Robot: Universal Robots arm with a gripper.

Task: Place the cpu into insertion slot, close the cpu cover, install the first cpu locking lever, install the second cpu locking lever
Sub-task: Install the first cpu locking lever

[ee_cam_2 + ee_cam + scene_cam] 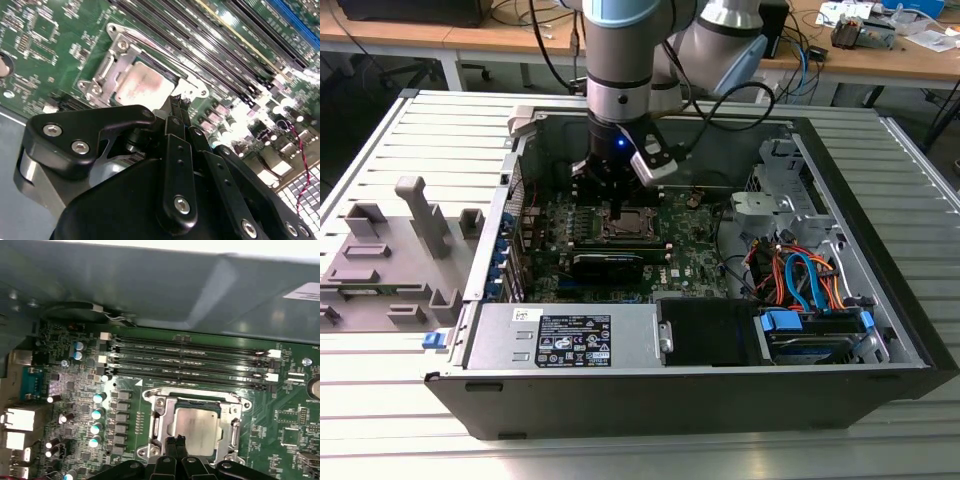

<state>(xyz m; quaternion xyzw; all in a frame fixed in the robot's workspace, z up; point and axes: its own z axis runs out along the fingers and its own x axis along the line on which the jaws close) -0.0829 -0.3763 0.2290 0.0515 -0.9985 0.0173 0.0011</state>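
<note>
The gripper [176, 441] has its jaws pressed together, holding nothing. Their tips sit at the edge of the cpu cover [235, 424], just beside the cpu [196, 422].

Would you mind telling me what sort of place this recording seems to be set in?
Probably an electronics or robotics lab. An open computer case lies on a slatted metal table, wooden workbenches strewn with cables stand behind, and a robot arm reaches over the motherboard's cpu.
</note>
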